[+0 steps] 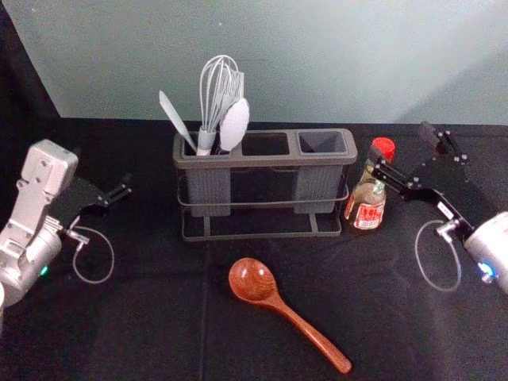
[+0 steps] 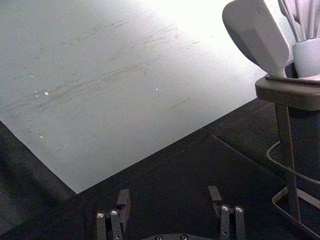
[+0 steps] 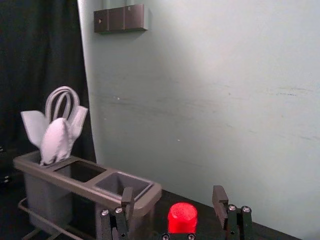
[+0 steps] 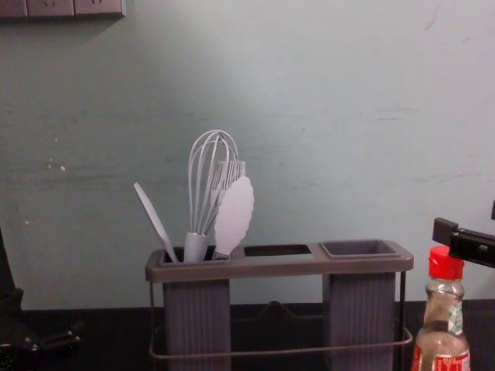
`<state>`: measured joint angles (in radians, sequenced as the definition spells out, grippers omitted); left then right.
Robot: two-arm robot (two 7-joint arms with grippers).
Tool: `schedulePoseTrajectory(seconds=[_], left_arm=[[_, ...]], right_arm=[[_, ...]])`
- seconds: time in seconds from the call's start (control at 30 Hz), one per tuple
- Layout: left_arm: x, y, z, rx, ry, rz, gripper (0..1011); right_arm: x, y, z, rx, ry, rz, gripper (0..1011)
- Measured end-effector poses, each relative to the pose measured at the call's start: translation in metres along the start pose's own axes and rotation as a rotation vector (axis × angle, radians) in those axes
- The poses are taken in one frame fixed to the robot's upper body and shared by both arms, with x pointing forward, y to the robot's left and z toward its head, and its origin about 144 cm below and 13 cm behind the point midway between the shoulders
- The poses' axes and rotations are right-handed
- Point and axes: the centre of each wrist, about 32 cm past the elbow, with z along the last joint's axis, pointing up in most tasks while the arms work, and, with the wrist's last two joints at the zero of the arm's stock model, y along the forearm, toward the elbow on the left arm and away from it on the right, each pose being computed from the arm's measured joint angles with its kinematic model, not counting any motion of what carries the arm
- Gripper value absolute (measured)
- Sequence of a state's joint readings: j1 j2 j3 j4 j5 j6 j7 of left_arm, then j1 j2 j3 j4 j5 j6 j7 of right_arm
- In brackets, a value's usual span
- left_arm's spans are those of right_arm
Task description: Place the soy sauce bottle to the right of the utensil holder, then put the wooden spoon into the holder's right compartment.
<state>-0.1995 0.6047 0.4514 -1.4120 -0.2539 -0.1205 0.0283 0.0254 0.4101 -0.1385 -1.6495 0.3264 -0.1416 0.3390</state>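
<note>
Cloth (image 1: 119, 333), upright bottle (image 1: 367, 205), spoon (image 1: 252, 282) slanting nearward, right gripper (image 1: 403, 143) by cap (image 1: 385, 146), left gripper (image 1: 101, 170) leftward, jaws spread

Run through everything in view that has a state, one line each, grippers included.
Red-capped glass soy sauce bottle: upright, cap on.
Brown wooden spoon: lying down, outside the holder.
Dark grey slotted utensil holder: standing upright.
Right compartment: empty.
Pale whisk: upright in the left compartment, among other pale utensils.
Black left gripper: open, nothing held.
Black right gripper: open, near the bottle's cap.
</note>
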Motion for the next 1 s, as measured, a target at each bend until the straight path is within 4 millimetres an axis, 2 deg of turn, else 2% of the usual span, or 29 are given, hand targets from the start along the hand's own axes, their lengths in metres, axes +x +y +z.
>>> schedulePoseTrajectory(seconds=[0.4,0.7,1.0], left_arm=[[0.000,0.000,0.000,0.000,0.000,0.000,1011],[0.000,0.000,0.000,0.000,0.000,0.000,1011],[0.000,0.000,0.000,0.000,0.000,0.000,1011]], right_arm=[[-0.030,-0.016,-0.003,0.002,0.036,0.106,1000],[-0.061,-0.014,-0.018,-0.060,0.080,0.201,1000],[-0.089,-0.006,-0.035,-0.162,0.107,0.214,1000]])
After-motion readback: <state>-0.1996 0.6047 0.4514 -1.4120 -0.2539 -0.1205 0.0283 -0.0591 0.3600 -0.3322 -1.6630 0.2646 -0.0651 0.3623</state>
